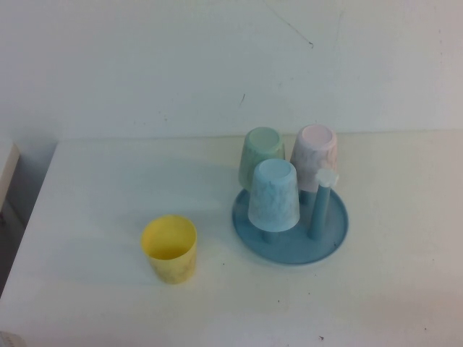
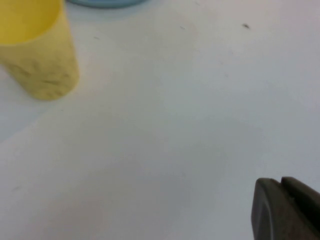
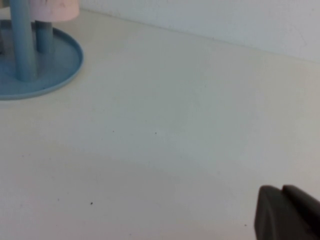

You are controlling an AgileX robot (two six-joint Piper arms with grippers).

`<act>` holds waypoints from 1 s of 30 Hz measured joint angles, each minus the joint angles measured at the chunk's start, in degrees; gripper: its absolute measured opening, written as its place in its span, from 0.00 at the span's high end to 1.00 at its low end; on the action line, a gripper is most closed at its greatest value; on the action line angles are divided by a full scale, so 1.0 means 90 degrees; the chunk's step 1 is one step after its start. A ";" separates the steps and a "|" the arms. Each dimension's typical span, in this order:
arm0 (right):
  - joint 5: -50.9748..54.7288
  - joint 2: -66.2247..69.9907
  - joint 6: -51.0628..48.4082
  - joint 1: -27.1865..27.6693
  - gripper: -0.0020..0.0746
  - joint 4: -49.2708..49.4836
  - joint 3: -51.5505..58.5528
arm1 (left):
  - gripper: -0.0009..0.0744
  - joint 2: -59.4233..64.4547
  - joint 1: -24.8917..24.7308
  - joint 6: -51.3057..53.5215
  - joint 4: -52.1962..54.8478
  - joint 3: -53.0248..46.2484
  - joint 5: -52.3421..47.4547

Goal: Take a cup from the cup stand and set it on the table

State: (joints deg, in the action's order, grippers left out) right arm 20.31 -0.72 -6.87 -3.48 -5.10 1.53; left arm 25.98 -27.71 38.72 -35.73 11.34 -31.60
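The pale yellow cup [image 1: 169,248] stands upright, mouth up, on the white table [image 1: 101,181], left of the blue cup stand [image 1: 334,230]. It also shows in the left wrist view [image 2: 37,55]. The stand holds a light blue cup [image 1: 274,194], a green cup [image 1: 260,153] and a pink cup [image 1: 315,150] upside down on pegs; one knob-tipped peg [image 1: 324,199] is bare. My left gripper [image 2: 280,181] is shut and empty, low over the table, apart from the yellow cup. My right gripper [image 3: 281,188] is shut and empty, away from the stand [image 3: 60,65]. Neither gripper shows in the high view.
A white wall [image 1: 217,58] rises behind the table's far edge. The table's left edge [image 1: 32,210] drops off beside a pale object at the far left. A pink cup's rim [image 3: 52,9] and a bare peg [image 3: 22,45] show in the right wrist view.
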 joint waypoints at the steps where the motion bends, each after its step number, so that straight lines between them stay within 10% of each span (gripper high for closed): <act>1: 0.0000 0.0000 0.0000 0.0000 0.98 0.0000 0.0000 | 0.99 -0.0224 0.0000 -0.0448 0.0264 -0.0054 0.0164; 9: 0.0000 0.0000 0.0000 0.0000 0.98 0.0000 0.0000 | 0.99 -0.1938 0.0393 -0.5098 0.3558 -0.1276 0.2841; 22: 0.0000 0.0000 0.0000 0.0000 0.98 0.0000 0.0000 | 0.99 -0.2719 0.2911 -0.4834 0.3923 -0.1429 0.2721; 30: 0.0000 0.0000 0.0000 0.0000 0.98 0.0000 0.0000 | 0.99 -0.2733 0.2929 -0.4302 0.3601 -0.1429 0.1924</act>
State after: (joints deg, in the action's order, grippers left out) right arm 20.31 -0.72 -6.87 -3.48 -5.10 1.53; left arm 1.38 -1.35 0.00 -3.32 -1.52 -14.29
